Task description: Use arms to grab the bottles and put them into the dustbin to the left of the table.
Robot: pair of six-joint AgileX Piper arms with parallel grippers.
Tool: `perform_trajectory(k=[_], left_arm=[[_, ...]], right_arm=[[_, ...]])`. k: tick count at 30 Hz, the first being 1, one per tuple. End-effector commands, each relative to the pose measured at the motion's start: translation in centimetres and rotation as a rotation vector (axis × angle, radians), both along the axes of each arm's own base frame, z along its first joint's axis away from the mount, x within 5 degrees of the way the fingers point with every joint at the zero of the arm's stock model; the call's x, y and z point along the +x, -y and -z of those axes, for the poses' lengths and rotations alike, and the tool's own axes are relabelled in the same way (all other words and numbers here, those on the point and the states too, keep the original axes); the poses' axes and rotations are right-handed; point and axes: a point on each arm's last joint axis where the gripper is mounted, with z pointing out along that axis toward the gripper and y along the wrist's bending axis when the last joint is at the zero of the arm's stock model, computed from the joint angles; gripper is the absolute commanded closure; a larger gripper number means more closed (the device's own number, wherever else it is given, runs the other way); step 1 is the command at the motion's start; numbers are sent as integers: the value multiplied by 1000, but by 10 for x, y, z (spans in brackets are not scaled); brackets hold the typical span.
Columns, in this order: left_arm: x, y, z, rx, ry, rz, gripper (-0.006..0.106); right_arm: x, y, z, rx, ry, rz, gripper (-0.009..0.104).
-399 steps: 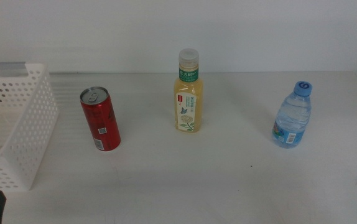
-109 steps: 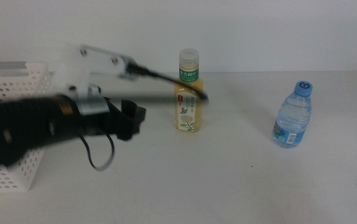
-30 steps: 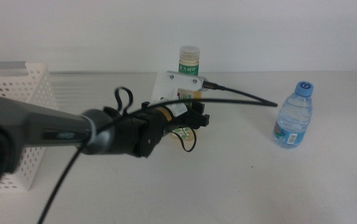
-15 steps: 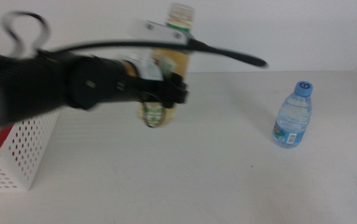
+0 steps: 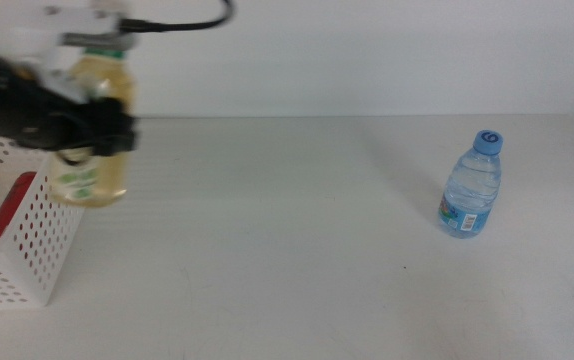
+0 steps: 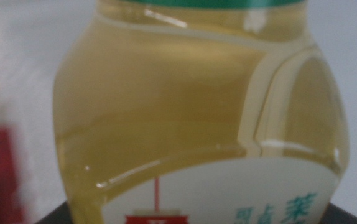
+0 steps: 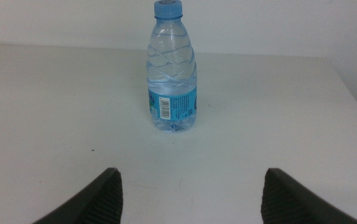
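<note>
just swung my left gripper [image 5: 95,128] from mid-table over to the white dustbin [image 5: 27,255], jaws clamped on the yellow drink bottle [image 5: 89,165] above its rim, red can [image 5: 7,205] already inside, so only the water bottle [image 5: 470,185] is left for my wide-open right gripper [image 7: 191,186].

The left gripper [image 5: 87,130] and the yellow bottle [image 5: 89,172] it carries are blurred over the table's left edge. The dustbin [image 5: 22,250] is cut by the picture's edge, and its wall hides most of the red can [image 5: 7,205]. The close wrist picture crops the bottle's cap and base.
</note>
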Motion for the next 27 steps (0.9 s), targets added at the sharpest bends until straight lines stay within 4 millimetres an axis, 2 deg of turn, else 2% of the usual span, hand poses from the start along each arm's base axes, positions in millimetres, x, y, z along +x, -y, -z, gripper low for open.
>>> perform_trajectory(k=[1, 5, 8, 12, 16, 22, 27], left_arm=[[-2, -26, -41, -25, 135, -88, 97], [-5, -67, -60, -1, 84, -193, 97], [-5, -85, -70, 35, 25, -199, 97], [9, -111, -73, 81, -86, -227, 98], [31, -126, -68, 73, -187, -219, 100], [61, -143, -42, 113, -340, -205, 100], [70, -150, -21, 158, -406, -213, 100]], right_arm=[[-1, 0, -11, -8, 112, 2, 37], [-1, 0, -11, -8, 112, 2, 37], [-1, 0, -11, -8, 112, 2, 37], [-1, 0, -11, -8, 112, 2, 37], [-1, 0, -11, -8, 112, 2, 37], [-1, 0, -11, -8, 112, 2, 37], [-1, 0, -11, -8, 112, 2, 37]])
